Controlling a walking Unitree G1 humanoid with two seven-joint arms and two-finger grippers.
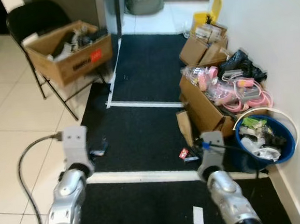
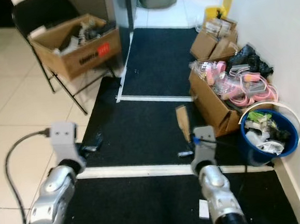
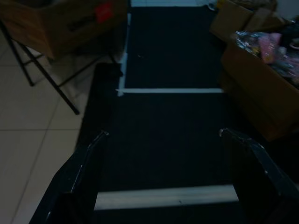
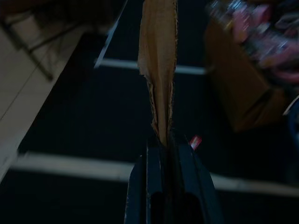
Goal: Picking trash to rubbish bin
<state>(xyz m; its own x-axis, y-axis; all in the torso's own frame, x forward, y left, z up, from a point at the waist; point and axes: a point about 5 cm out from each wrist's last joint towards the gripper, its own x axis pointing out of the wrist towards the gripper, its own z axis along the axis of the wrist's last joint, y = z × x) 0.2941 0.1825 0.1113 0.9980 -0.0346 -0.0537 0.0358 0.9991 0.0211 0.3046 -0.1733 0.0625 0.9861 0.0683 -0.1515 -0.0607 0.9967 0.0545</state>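
A narrow hallway floor of pale tiles overlaid with black mats edged in white strips runs between a white wall and a black folding chair bearing an open cardboard box of odds and ends. Along the wall sit more cartons, the nearest a cardboard box spilling pink cables, and beside it a blue rubbish bin already part-filled with wrappers. The right pincer is clamped on the lower end of a torn strip of brown cardboard, which stands upright from the fingers, just to the left of the bin and in front of the cable box. The strip looks light and fairly stiff yet creased, likely to flop or twist if swung fast; a hold low on its folded spine, as here, seems sound, though the ragged edge could slip from smooth fingers. The left pincer hovers with fingers spread wide over the mat, holding nothing. Still on the mat lie a small red wrapper and a white scrap near the robot's feet. The mat seems soft and grippy, so thin flat litter may resist being pinched up.
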